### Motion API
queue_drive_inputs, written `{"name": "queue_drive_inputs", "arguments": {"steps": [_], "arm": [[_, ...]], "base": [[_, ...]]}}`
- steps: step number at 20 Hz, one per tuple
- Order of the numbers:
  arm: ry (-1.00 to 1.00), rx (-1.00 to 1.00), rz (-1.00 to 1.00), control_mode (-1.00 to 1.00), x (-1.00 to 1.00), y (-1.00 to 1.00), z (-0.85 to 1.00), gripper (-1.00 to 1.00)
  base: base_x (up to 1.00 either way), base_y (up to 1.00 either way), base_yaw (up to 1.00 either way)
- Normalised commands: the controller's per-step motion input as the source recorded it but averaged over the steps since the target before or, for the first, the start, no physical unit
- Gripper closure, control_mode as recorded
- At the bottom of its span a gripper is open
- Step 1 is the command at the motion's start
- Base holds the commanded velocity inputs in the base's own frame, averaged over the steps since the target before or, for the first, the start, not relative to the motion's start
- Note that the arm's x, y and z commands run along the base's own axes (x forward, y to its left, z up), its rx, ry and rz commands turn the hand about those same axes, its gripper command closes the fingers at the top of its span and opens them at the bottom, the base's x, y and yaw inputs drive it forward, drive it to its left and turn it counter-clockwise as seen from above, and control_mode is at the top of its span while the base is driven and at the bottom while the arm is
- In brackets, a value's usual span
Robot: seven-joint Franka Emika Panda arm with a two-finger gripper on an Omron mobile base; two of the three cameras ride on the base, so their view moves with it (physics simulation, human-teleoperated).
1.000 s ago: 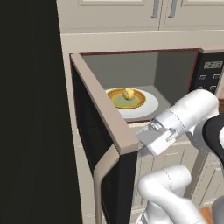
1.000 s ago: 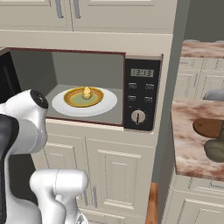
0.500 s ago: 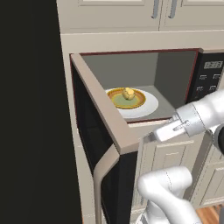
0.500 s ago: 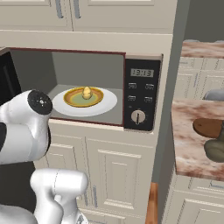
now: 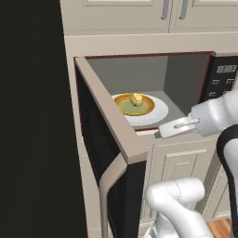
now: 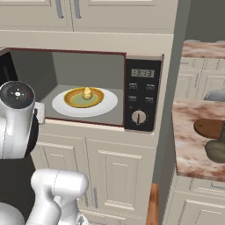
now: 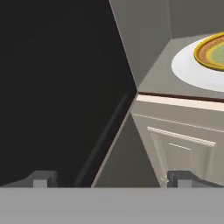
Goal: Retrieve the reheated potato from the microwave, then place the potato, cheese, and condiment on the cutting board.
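Gripper [image 5: 169,130] sits higher and slightly further right than a second ago, having swung off the door's [image 5: 111,139] edge to the sill in front of the microwave [image 6: 140,94] opening. The door stands wide open, so the way in looks clear and the reach for the potato [image 5: 135,98] is probably next. The fingers are spread wide and hold nothing; in the hand view their tips stand far apart at the bottom. The forearm lies nearly level, coming in from the right, hand pointing left toward the door's inner face. The potato lies beyond the gripper, up and to its left, on a yellow-rimmed plate [image 6: 72,95] on the turntable [image 6: 110,104]. Board [image 6: 210,128] and condiment [image 6: 217,150] rest on the counter [image 6: 189,145], well off to the right.
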Motion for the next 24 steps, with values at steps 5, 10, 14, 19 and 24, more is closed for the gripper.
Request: {"name": "queue_drive_inputs", "arguments": {"steps": [5,10,14,19,24], "arm": [[0.0,-0.19,-0.19,-1.0,0.55,-0.31,0.1,-1.0],[-0.02,-0.16,-0.13,-1.0,0.57,-0.36,0.03,-1.0],[-0.05,-0.15,-0.1,-1.0,0.56,-0.39,0.0,-1.0],[-0.03,-0.08,-0.06,-1.0,0.64,-0.32,-0.03,-1.0],[-0.08,-0.02,-0.06,-1.0,0.58,-0.12,-0.27,-1.0]], "base": [[0.0,0.0,0.0],[0.0,0.0,0.0],[0.0,0.0,0.0],[0.0,0.0,0.0],[0.0,0.0,0.0]]}}
